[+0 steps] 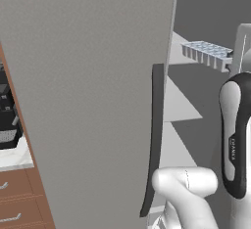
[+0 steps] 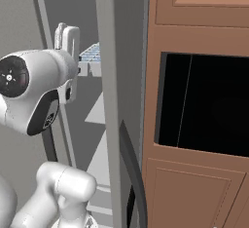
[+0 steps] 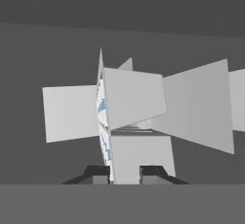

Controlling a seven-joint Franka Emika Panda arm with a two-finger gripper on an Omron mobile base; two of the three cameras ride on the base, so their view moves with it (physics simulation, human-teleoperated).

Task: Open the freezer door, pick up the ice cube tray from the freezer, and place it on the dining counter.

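Between the hand's (image 3: 125, 174) parted fingertips sits the ice cube tray (image 3: 112, 122), edge-on, inside the dark freezer (image 1: 206, 8), its door (image 1: 88, 101) open.

Inside the freezer (image 1: 196, 22), pale grey shelves (image 1: 179, 106) step down below the fingers (image 3: 150, 173); the ice cube tray (image 1: 207, 53) sits at finger level above the upper shelf, whether resting on it or lifted I cannot tell, its edge running up between the fingers in the hand view
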